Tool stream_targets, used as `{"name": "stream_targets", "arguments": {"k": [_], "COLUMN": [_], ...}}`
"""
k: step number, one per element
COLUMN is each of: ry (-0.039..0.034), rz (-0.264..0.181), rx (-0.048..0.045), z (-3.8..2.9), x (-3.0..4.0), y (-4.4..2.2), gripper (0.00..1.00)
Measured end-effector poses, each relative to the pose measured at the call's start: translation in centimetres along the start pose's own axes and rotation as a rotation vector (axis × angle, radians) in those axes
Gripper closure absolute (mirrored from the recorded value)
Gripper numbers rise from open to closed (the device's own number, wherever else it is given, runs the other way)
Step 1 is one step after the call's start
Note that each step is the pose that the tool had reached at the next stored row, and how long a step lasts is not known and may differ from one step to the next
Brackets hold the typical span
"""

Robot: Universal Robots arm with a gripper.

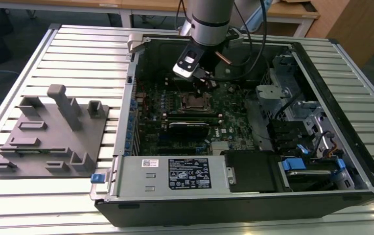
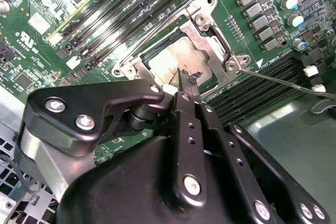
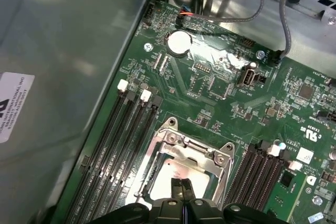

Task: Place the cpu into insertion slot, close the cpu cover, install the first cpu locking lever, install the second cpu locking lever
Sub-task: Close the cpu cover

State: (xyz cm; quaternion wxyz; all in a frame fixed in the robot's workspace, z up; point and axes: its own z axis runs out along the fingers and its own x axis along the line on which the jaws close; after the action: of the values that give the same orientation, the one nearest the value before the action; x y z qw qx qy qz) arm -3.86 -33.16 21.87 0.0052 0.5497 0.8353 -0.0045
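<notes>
1. We're looking at the gripper hanging right over the insertion slot. Its fingers are pinched together, with nothing between them as far as we're seeing.
2. The cpu is already sitting inside the slot. The cpu cover is looking folded down around it, with the tan top showing through its window.
3. A thin wire lever is sticking out from one corner of the slot, so we're guessing it isn't latched yet.
4. Main worry: the tips are sitting over the bare cpu top, and we're not able to tell if they're touching it. A push landing there instead of on the frame could be scratching the chip or loading it unevenly.
5. We're also not sure the cover is lying fully flat. Forcing a lever over a half-seated cover could bend it.
6. That lever is looking thin and springy. Slipping off closed tips, it could be whacking the motherboard beside the slot.
</notes>
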Motion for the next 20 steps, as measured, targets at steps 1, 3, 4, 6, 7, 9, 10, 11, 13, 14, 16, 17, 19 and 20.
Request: {"name": "stream_targets", "arguments": {"k": [1,3,4,6,7,9,10,11,13,14,16,17,19,20], "ry": [0.0001,0.0004,0.0006,0.0016,0.0017,0.0018,0.0017,0.0017,0.0018,0.0017,0.0017,0.0017,0.0018,0.0018], "rz": [-0.006,-0.022,-0.031,-0.050,-0.057,-0.059,-0.059,-0.059,-0.059,-0.060,-0.060,-0.061,-0.071,-0.079], "rx": [-0.0001,-0.0004,-0.0007,-0.0015,-0.0015,-0.0016,-0.0016,-0.0016,-0.0016,-0.0016,-0.0016,-0.0016,-0.0018,-0.0019], "z": [0.00,0.00,0.00,0.00,0.00,0.00,0.00,0.00,0.00,0.00,0.00,0.00,0.00,0.00], "x": [0.00,0.00,0.00,0.00,0.00,0.00,0.00,0.00,0.00,0.00,0.00,0.00,0.00,0.00], "y": [0.00,0.00,0.00,0.00,0.00,0.00,0.00,0.00,0.00,0.00,0.00,0.00,0.00,0.00], "gripper": [0.90,0.90,0.90,0.90,0.90,0.90,0.90,0.90,0.90,0.90,0.90,0.90,0.90,0.90]}}
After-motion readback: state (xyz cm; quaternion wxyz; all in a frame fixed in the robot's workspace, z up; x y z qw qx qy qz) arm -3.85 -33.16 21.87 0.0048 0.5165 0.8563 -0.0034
